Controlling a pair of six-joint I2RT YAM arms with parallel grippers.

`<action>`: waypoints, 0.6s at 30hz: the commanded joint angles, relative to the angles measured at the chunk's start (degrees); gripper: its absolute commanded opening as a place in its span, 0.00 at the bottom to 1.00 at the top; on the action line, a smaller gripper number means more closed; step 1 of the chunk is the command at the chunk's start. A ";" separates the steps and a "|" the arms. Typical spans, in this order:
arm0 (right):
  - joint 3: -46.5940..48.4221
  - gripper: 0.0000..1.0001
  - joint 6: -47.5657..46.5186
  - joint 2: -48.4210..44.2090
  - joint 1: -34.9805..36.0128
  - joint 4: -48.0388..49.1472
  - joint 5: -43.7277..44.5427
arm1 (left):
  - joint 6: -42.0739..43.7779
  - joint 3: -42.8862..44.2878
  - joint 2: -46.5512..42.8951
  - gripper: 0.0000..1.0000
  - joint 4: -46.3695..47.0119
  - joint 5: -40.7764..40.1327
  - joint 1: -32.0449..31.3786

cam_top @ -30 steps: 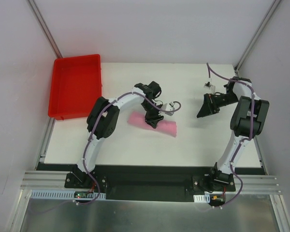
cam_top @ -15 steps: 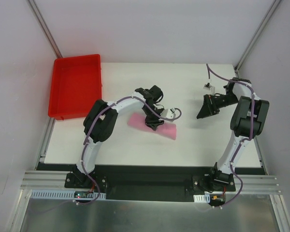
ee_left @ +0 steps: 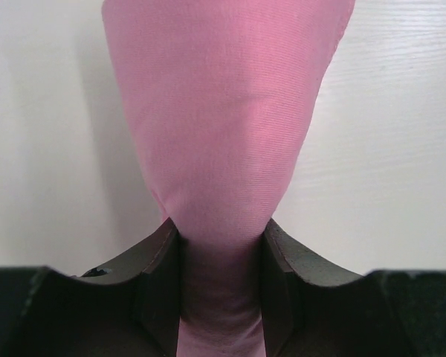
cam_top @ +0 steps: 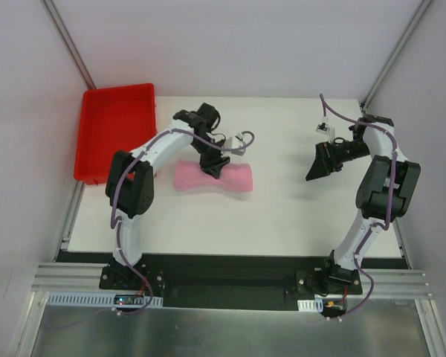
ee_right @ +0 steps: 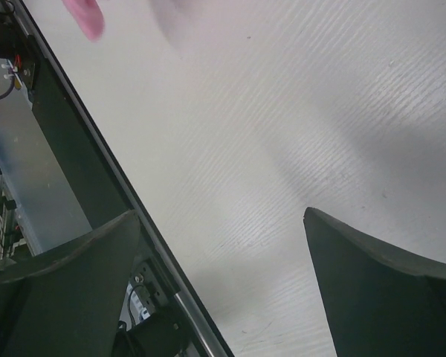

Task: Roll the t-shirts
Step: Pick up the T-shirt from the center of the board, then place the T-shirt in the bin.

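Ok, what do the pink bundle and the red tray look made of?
Rolled light-pink t-shirt: soft matte knit, probably cotton; fine weave shows, and it cinches where the left pincer squeezes it. Red rectangular tray: probably moulded plastic; smooth, even colour, thin raised rim.

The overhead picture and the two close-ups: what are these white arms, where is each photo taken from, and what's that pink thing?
These are two robot arms bolted at the near edge of a white table, each ending in a two-finger gripper. The wide picture comes from a fixed camera above and behind them. The close-ups come from a camera on each wrist, looking out between the fingers. The pink thing is a t-shirt rolled into a bundle; the left gripper is shut on its middle. The right gripper hangs open above the table, holding nothing. A red tray sits far left.
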 commanded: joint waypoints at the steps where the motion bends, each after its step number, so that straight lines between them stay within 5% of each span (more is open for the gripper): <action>1: -1.59 0.96 -0.92 -3.92 0.03 -18.23 1.51 | -0.94 6.39 -5.72 0.00 -4.40 3.56 5.57; 10: -4.67 0.96 -0.66 -5.33 -0.05 -17.53 3.26 | 0.12 16.77 -6.51 0.00 -3.09 -3.03 17.09; 18: -7.39 0.96 -0.83 -6.47 -0.05 -17.35 1.68 | 2.49 11.96 -11.69 0.00 0.43 -7.77 23.32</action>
